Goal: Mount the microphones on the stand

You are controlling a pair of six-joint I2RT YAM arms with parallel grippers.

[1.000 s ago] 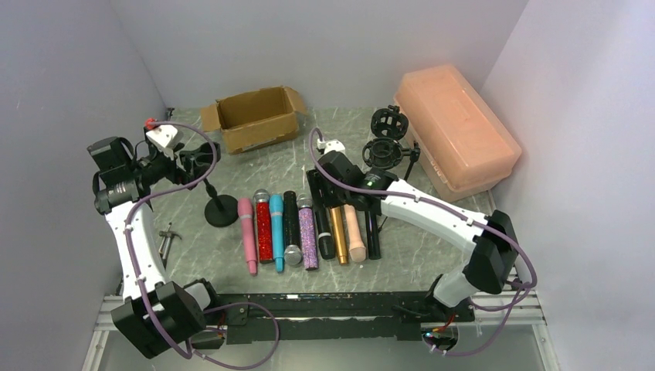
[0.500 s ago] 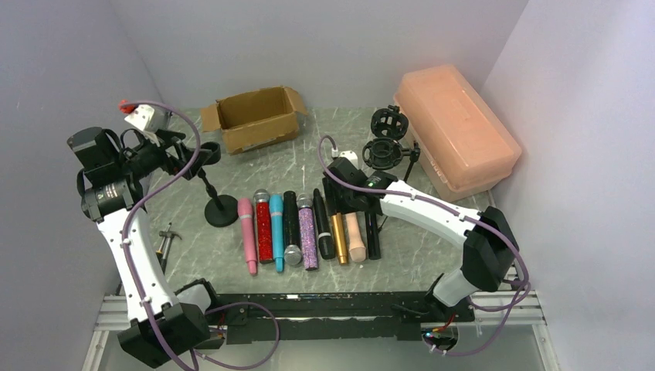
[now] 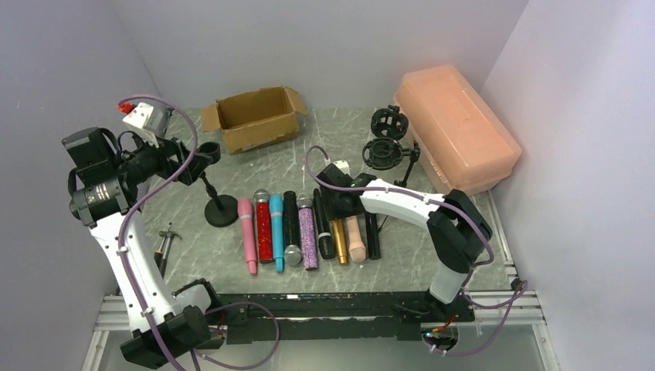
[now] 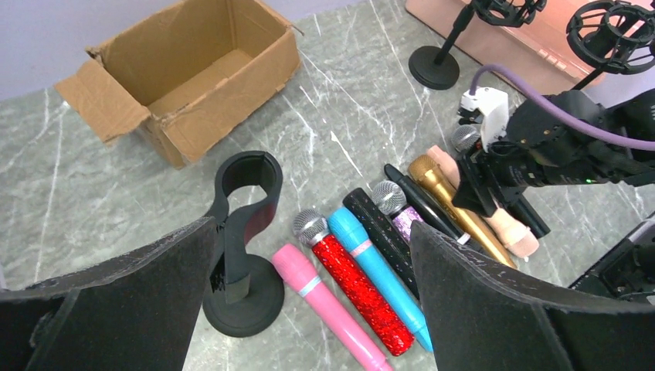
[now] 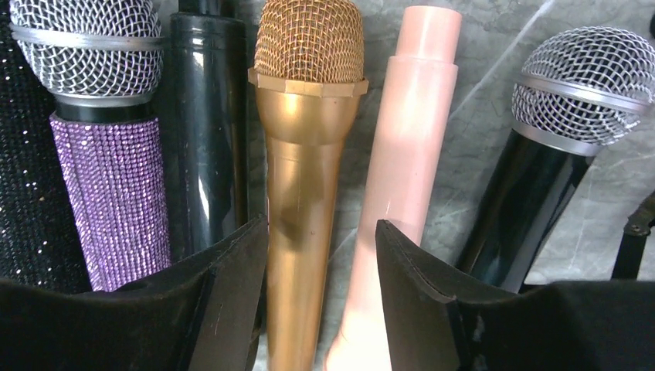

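Observation:
Nine microphones lie side by side on the table: pink (image 3: 247,232), red glitter (image 3: 264,228), blue (image 3: 276,232), black glitter (image 3: 290,222), purple glitter (image 3: 308,236), black (image 3: 324,232), gold (image 3: 340,241), peach (image 3: 356,241) and black (image 3: 373,232). A black stand (image 3: 222,210) with a clip (image 3: 207,154) stands left of them. My left gripper (image 3: 185,164) is open and empty just left of the clip (image 4: 247,174). My right gripper (image 3: 337,210) is open low over the row, its jaws either side of the gold microphone (image 5: 305,154) and over the peach one (image 5: 409,154).
An open cardboard box (image 3: 255,117) stands at the back. Two stands with round shock mounts (image 3: 388,122) (image 3: 384,152) stand at the back right beside a peach plastic case (image 3: 456,127). A small metal tool (image 3: 164,239) lies at the left.
My right gripper has come nearer and down over the gold and peach microphones. My left arm has drawn back up and left, a little away from the stand's clip.

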